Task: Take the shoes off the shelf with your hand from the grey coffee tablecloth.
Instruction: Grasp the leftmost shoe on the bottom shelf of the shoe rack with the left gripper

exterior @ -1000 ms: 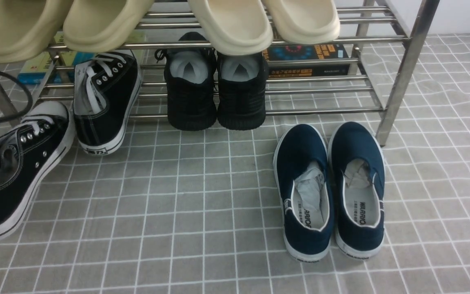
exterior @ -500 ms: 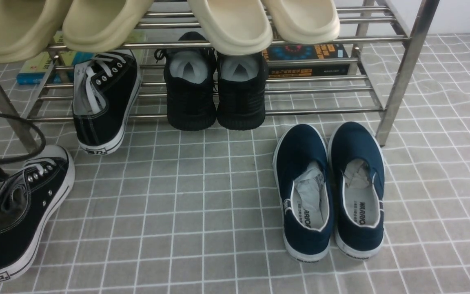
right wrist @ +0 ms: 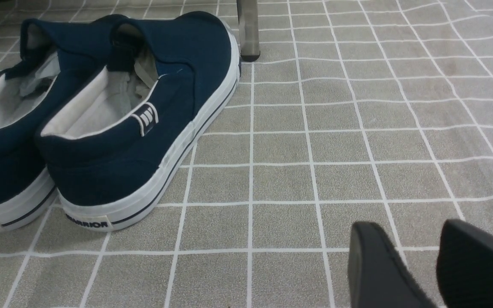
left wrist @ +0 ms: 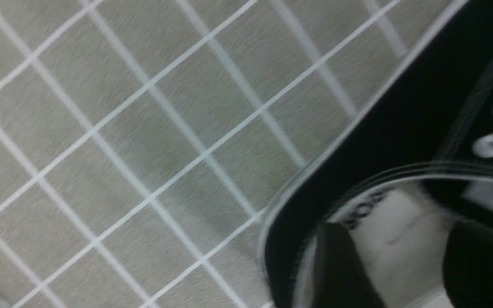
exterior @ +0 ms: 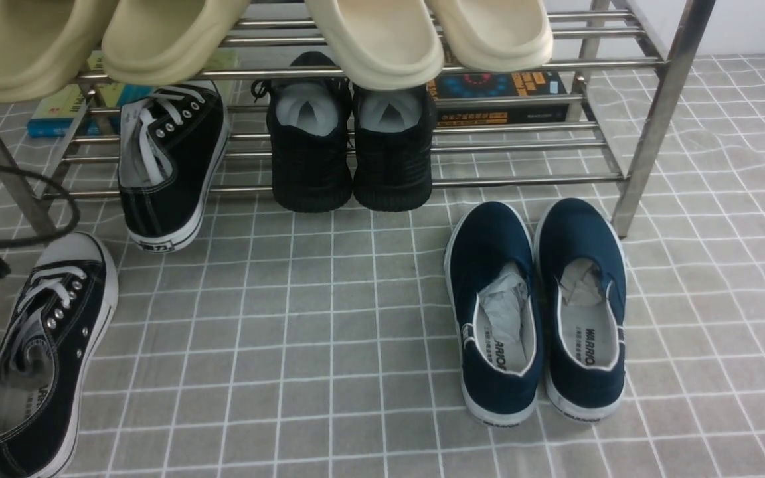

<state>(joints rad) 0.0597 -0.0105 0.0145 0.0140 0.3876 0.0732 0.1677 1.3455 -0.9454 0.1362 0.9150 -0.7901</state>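
Matte black throughout — the left gripper (left wrist: 400, 233) and right gripper (right wrist: 407, 229) each end in two blunt, rounded fingers (right wrist: 375, 265); one thin black cable (exterior: 74, 216) loops beside the shelf's (exterior: 522, 65) left leg.

Left gripper (left wrist: 405, 273) and right gripper (right wrist: 417, 273) hang low, fingers seemingly apart.

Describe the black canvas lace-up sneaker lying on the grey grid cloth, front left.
Black canvas lace-up sneaker: white laces, white rubber toe cap and sole, metal eyelets, pale insole with printed lettering. It lies sole-down on the grey white-gridded cloth, toe toward the steel rack, clear of it.
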